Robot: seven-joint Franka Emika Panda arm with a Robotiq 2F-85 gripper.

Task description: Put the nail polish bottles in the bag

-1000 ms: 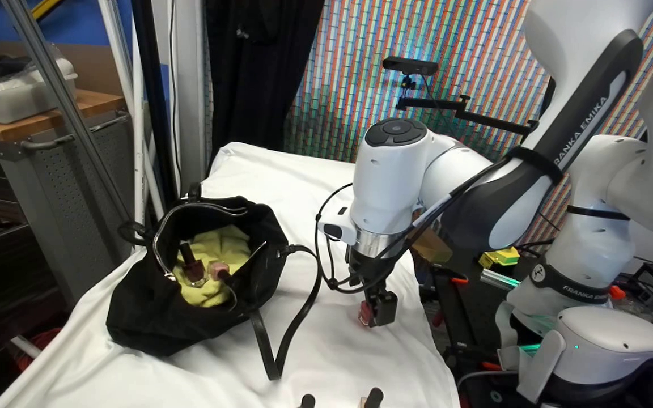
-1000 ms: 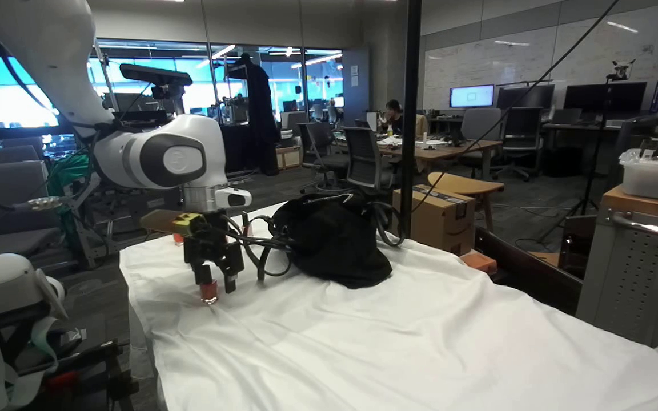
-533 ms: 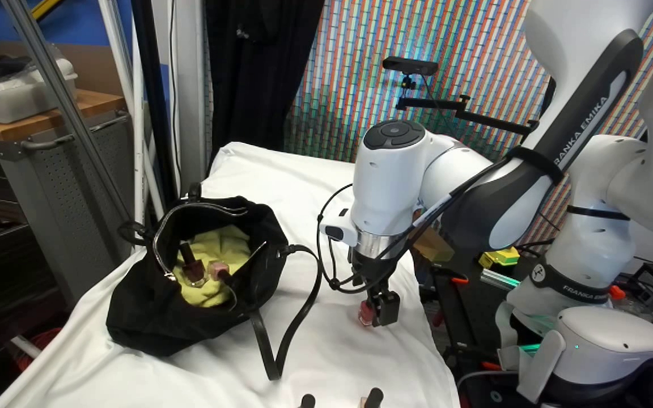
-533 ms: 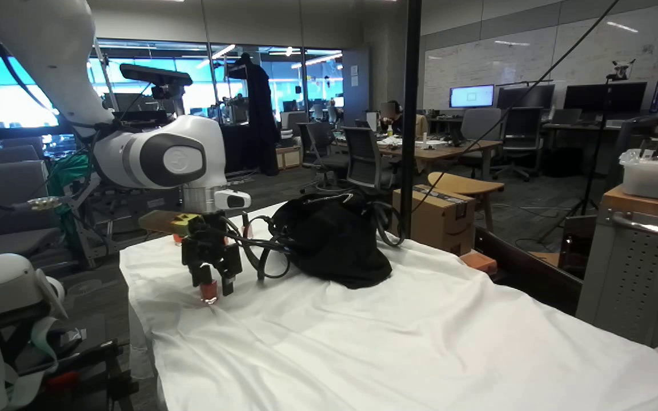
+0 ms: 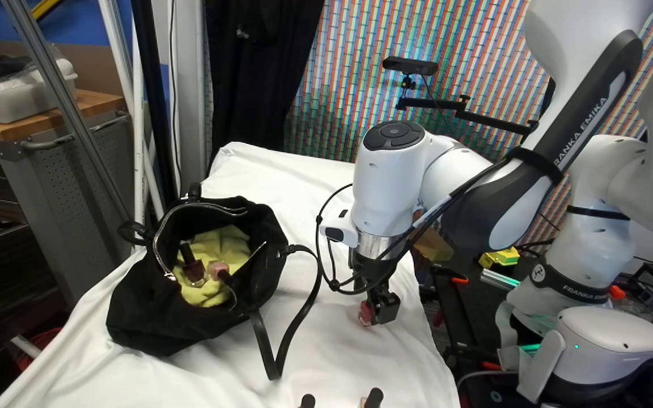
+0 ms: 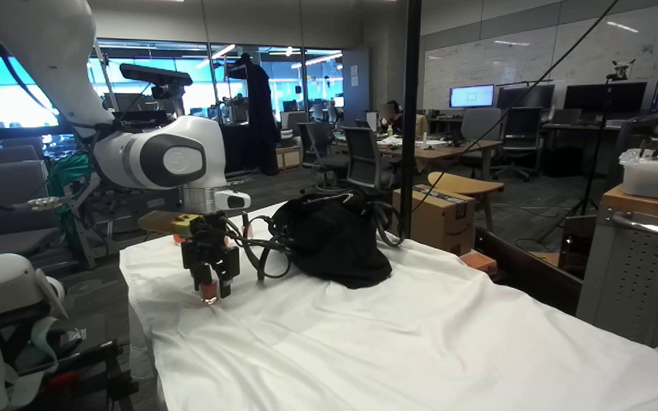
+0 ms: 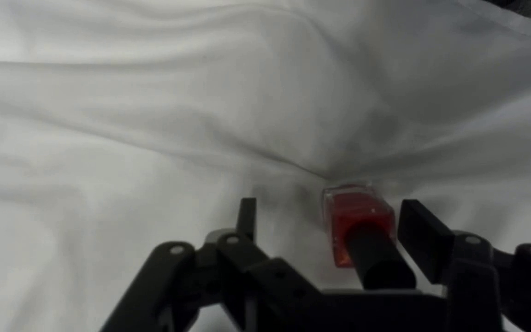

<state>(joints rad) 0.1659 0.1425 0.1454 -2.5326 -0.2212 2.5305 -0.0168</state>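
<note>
A red nail polish bottle with a black cap stands upright on the white cloth, seen in both exterior views [image 5: 365,315] [image 6: 209,292] and the wrist view [image 7: 357,207]. My gripper [image 7: 329,216] is open, with its fingers on either side of this bottle; it also shows in both exterior views [image 5: 381,309] [image 6: 213,285]. The bottle is near the right finger in the wrist view, with a wide gap to the left one. The black bag [image 5: 151,317] [image 6: 334,245] stands open. A dark bottle [image 5: 194,271] and a pink bottle [image 5: 219,268] lie on its yellow-green inside.
Two black bottle caps [image 5: 308,402] [image 5: 374,398] show at the lower edge of an exterior view. The bag's strap [image 5: 272,362] lies on the cloth between bag and gripper. Reddish small things [image 6: 178,238] [image 6: 247,231] stand behind the gripper. The table edge is close by.
My gripper has shifted only slightly around the red bottle. In an exterior view its far finger has come a little closer to the bottle. The bottle and bag have stayed in place.
</note>
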